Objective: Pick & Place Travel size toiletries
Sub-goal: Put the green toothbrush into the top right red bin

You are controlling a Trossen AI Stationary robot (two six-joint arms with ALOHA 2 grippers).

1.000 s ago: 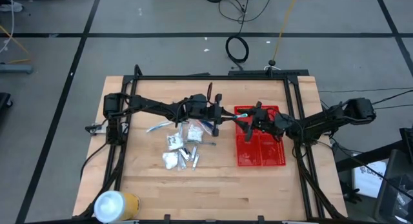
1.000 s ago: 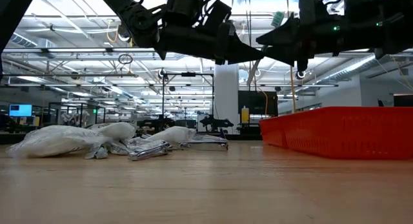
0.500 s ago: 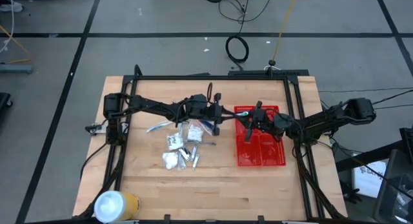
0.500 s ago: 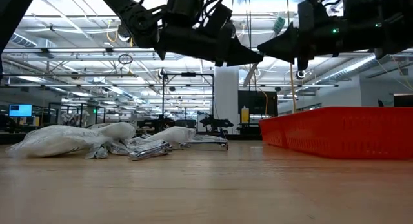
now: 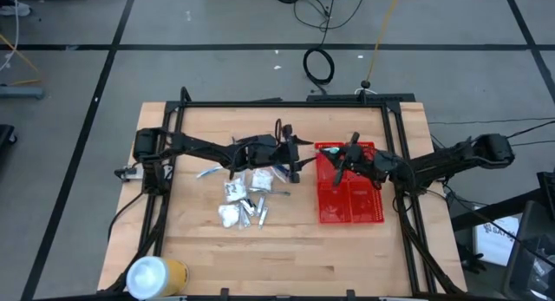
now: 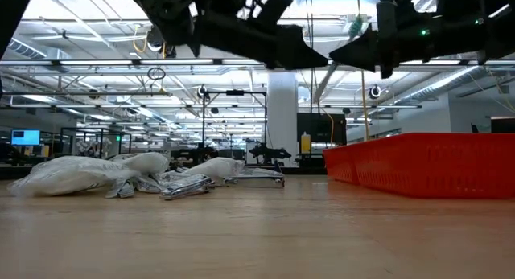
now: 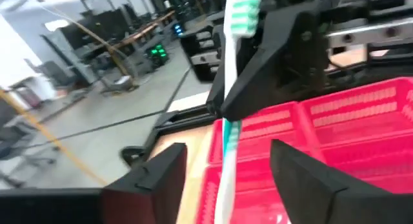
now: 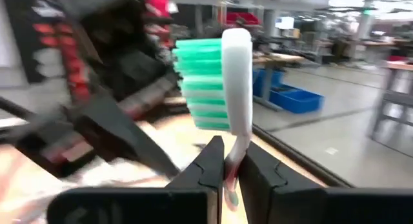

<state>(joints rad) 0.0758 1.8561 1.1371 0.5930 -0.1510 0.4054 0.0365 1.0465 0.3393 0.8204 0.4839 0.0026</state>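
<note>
1. The right hand [image 5: 340,157] is hovering above the far-left corner of the red basket [image 5: 350,210], its fingers [image 8: 213,161] pinched together on a toothbrush [image 8: 229,82].
2. The toothbrush is standing upright in that grip, green bristles and white head uppermost; the left wrist view is showing the same toothbrush [image 7: 233,62] rising over the basket's compartments.
3. The left hand [image 5: 297,160] is hanging in the air just beside the basket's left wall, facing the right hand. Its fingers [image 7: 162,180] are standing apart and are holding nothing.
4. The remaining toiletries are lying in a loose pile on the counter [image 5: 286,258] left of the basket: white packets [image 5: 229,214], silver-grey tubes [image 5: 257,210], and what are probably blue-handled pieces [image 5: 208,172], though the overhead view is too small to be sure.
5. A large white-and-yellow roll [image 5: 154,276] is sitting at the counter's near-left corner, well apart from the pile.
</note>
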